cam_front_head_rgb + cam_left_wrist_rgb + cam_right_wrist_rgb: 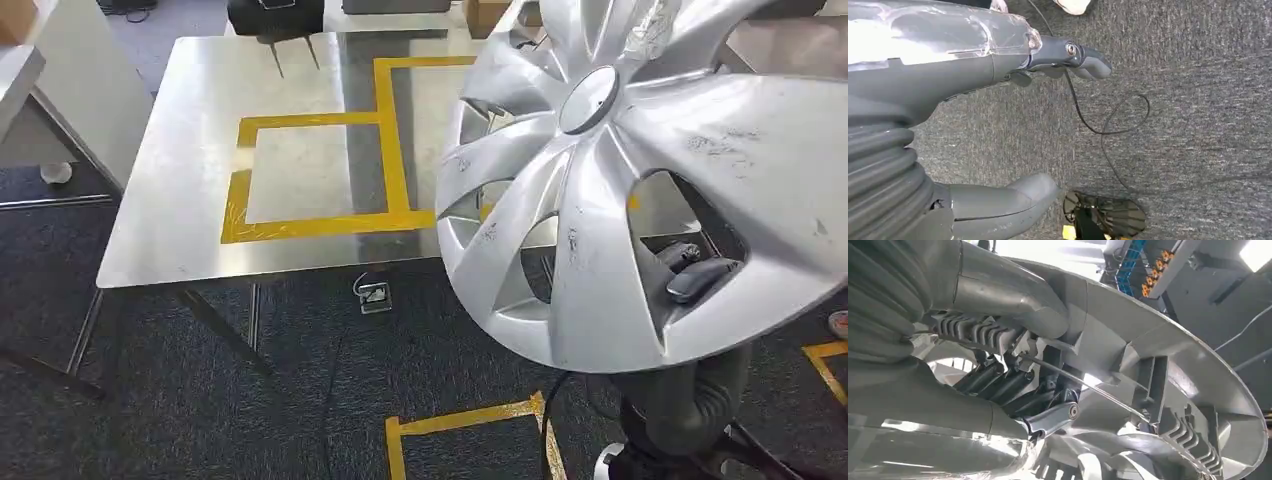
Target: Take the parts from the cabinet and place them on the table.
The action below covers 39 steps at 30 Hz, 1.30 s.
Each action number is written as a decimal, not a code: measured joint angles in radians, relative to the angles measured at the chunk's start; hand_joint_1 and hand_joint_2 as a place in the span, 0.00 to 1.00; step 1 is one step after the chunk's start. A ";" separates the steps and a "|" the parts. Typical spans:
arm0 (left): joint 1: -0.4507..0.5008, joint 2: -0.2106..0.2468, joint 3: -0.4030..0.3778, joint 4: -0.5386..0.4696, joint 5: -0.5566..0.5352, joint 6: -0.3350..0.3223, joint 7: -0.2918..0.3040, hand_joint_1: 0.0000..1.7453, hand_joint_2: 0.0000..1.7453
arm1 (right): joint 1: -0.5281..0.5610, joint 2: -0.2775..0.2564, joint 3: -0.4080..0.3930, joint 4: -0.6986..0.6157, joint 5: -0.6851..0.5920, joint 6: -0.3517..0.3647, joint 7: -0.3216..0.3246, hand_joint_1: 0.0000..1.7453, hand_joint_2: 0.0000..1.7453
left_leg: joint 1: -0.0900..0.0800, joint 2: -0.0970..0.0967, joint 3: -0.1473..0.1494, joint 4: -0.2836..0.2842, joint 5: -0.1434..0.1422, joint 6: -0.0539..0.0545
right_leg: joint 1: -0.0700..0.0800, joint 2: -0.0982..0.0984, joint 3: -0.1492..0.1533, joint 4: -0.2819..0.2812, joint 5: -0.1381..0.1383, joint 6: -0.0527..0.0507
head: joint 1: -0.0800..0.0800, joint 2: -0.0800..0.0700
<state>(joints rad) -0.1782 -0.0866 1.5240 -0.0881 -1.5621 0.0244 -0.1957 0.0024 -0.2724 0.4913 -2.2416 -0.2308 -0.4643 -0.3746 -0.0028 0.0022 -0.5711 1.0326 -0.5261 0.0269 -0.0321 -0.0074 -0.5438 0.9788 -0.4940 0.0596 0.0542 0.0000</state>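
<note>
Hubcap: a silver, multi-spoke wheel cover (640, 170) held up in the air, tilted, its face toward the head camera. It hangs over the near right corner of the metal table, partly above the tabletop and partly above the carpet, touching neither.
Hubcap surface: scuffed and scratched on several spokes; the round centre cap (587, 100) is plain, with no badge or lettering that can be read.
Right hand: the right hand (695, 272) holds the hubcap from behind, dark fingers poking through one of the openings between spokes. In the right wrist view the fingers (998, 382) curl round the ribbed inner side of the cover (1168, 390) and the thumb (1013, 300) presses on its back.
Left hand: the left hand (998, 125) hangs over the carpet, holding nothing, thumb (1003, 202) and fingers (1083, 57) well apart.
Table: a bare steel table (200, 200) with yellow tape lines (390, 130) marking a square and a strip on it.
Floor: dark grey carpet (200, 400) beneath and in front of the table, with more yellow tape (470, 420) near the hubcap's lower edge, a small metal floor socket (373, 295) just under the table's near edge, and a loose black cable (1108, 130).
Writing: none legible anywhere.
</note>
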 joint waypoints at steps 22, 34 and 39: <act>0.002 -0.006 0.000 0.000 -0.006 0.000 -0.004 0.00 1.00 | 0.005 0.000 0.000 -0.005 0.000 -0.003 0.000 1.00 1.00 | 0.017 -0.004 -0.125 0.276 -0.129 -0.054 | 0.015 0.000 -0.003 0.008 -0.003 -0.067 | -0.007 0.000; 0.003 -0.002 0.000 0.000 -0.006 0.000 -0.005 0.00 1.00 | 0.007 -0.001 -0.002 -0.006 0.001 -0.003 -0.003 1.00 1.00 | 0.020 0.003 -0.031 0.012 0.017 0.000 | 0.010 0.007 0.001 0.121 -0.118 -0.010 | -0.011 0.000; 0.004 -0.002 0.000 0.000 -0.006 0.000 -0.005 0.00 1.00 | 0.008 -0.001 -0.002 -0.005 0.001 -0.003 -0.003 1.00 1.00 | 0.006 0.003 0.017 0.012 -0.019 0.010 | 0.017 0.008 -0.150 0.299 -0.094 -0.023 | 0.011 0.000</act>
<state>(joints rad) -0.1742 -0.0885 1.5244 -0.0881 -1.5686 0.0244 -0.2003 0.0109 -0.2731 0.4898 -2.2465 -0.2300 -0.4673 -0.3780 0.0033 0.0056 -0.5537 1.0450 -0.5447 0.0371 -0.0148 0.0001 -0.6942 1.2779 -0.5877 0.0365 0.0656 0.0000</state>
